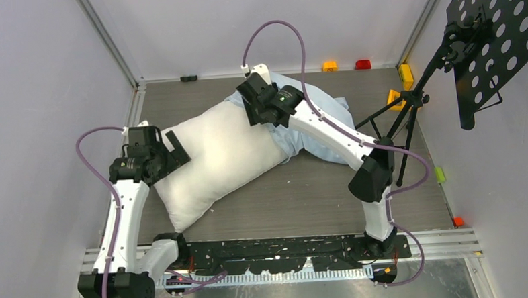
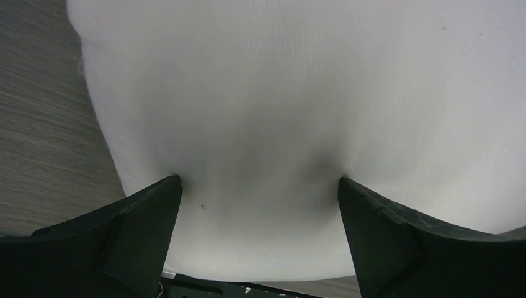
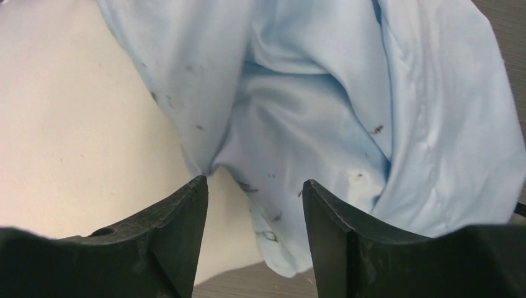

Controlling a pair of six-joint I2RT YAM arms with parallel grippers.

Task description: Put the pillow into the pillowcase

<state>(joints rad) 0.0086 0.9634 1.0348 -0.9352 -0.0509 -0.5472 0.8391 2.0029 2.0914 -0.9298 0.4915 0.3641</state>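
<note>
Jaws wide, your left gripper (image 2: pixel 259 180) braced the plump white stuffed pillow (image 1: pixel 214 158) — your right gripper (image 3: pixel 255 181), jaws parted, straddled the wrinkled light-blue cloth pillowcase (image 3: pixel 310 112), seemingly seeking a hold.

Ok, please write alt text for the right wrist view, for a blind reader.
A wrinkled light blue pillowcase with dark smudges fills most of the view, the white pillow at left. The black right tool stands open at the bottom edge.

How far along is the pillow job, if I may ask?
Done: the wrinkled light blue fabric pillowcase meets the far end of the plump white stuffed pillow. In hand: both arms' jaws are open, left at pillow, right at pillowcase. Remaining: nearly all the pillow lies outside.
</note>
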